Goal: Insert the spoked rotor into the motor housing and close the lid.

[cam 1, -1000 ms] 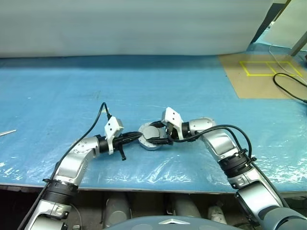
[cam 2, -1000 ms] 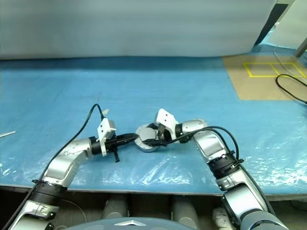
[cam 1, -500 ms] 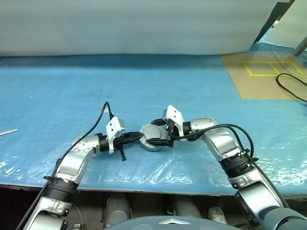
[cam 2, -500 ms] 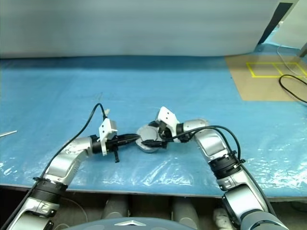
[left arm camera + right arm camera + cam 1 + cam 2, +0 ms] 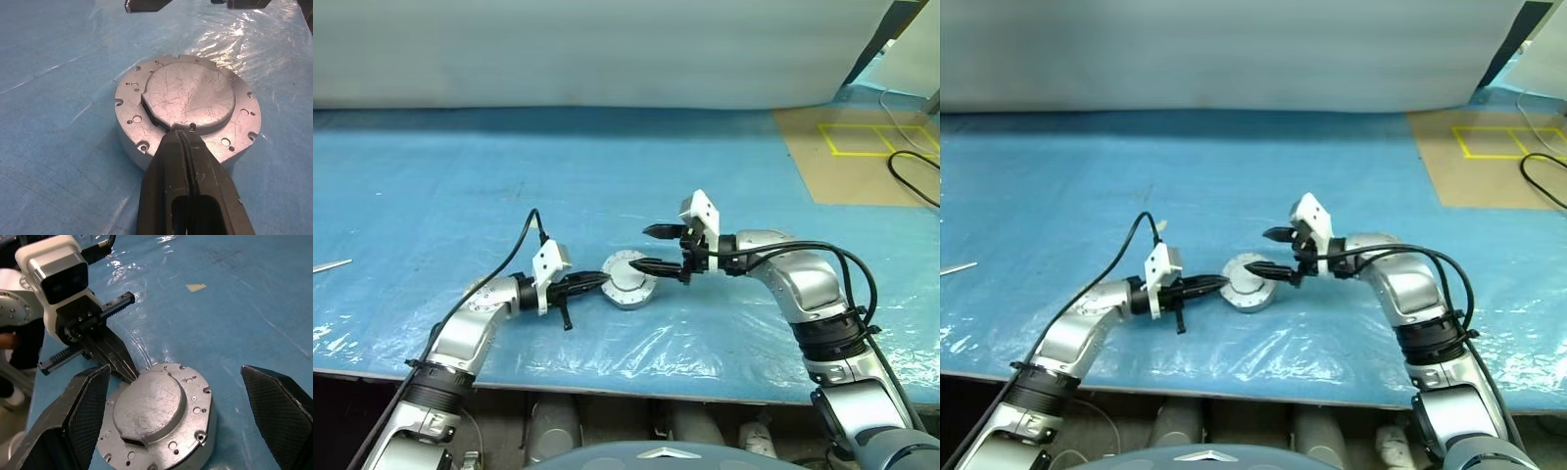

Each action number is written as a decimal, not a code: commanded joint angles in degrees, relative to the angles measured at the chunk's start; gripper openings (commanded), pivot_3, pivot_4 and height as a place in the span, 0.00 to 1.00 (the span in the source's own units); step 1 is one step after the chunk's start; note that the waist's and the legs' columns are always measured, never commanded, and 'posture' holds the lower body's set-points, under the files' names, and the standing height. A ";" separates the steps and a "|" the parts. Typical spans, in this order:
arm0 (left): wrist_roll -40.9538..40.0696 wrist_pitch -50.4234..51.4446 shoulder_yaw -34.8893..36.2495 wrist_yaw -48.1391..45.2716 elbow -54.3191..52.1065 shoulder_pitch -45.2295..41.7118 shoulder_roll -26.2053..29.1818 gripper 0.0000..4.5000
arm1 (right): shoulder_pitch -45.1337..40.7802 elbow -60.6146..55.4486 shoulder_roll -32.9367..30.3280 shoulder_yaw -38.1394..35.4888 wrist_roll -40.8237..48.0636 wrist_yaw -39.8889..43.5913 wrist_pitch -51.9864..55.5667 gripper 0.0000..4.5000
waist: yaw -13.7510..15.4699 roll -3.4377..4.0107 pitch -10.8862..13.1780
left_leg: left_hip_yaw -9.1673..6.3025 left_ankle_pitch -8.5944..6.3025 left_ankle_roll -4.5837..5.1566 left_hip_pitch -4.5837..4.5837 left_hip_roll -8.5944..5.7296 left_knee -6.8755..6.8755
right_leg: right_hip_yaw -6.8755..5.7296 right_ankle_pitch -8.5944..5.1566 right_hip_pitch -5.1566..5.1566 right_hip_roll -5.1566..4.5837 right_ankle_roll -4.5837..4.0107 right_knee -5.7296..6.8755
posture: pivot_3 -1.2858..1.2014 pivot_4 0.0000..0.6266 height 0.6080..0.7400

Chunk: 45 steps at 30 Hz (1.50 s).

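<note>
With fingers pressed together, left gripper (image 5: 592, 281) braces the motor housing (image 5: 628, 280) edge, likely steadying it on the blue table (image 5: 431, 186); lid (image 5: 190, 96) lies closed; right gripper (image 5: 651, 248) hangs spread wide just above.

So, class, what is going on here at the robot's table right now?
The motor housing sits on the blue table with its lid down flat, plain grey face up. The left gripper, shut, has its tips at the rim of the housing, at the lid's edge. The right gripper hangs wide open just above the housing and holds nothing. The rotor cannot be seen under the lid.
</note>
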 commanded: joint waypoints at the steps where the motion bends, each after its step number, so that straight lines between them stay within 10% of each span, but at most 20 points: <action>1: 0.78 0.91 -1.51 -0.29 -0.06 0.86 0.08 0.00 | 1.09 0.21 0.63 -4.79 6.39 -3.22 11.08 1.00 | -0.02 0.00 0.00 | 0.00 0.00 0.00 -0.01 0.00 0.00 | 0.00 0.00 -0.01 0.00 0.00 0.00 | 0.52 0.24 1.00; 25: 0.47 1.02 -0.91 -0.57 -0.41 1.03 1.15 0.00 | 2.94 7.40 10.65 -9.32 15.14 -12.69 23.99 1.00 | -0.07 0.05 0.00 | 0.01 0.01 -0.02 0.03 -0.02 0.02 | -0.04 -0.01 0.01 -0.01 -0.02 0.03 | 0.52 0.24 1.00; 34: 0.65 0.92 -1.29 -0.56 -0.16 1.01 1.03 0.00 | 4.17 7.04 11.80 -12.77 17.73 -14.09 26.02 0.54 | 0.05 0.06 0.01 | 0.01 0.01 -0.02 0.04 -0.02 0.02 | -0.06 -0.01 0.01 0.00 -0.03 0.04 | 0.52 0.24 1.00; 45: 0.77 0.90 -1.63 -0.68 0.13 0.32 0.58 0.00 | 4.91 6.77 13.18 -14.56 20.03 -15.45 26.62 0.53 | 0.07 0.06 0.01 | 0.01 0.01 -0.02 0.01 -0.02 0.06 | -0.07 -0.01 0.02 -0.06 -0.02 0.07 | 0.52 0.24 1.00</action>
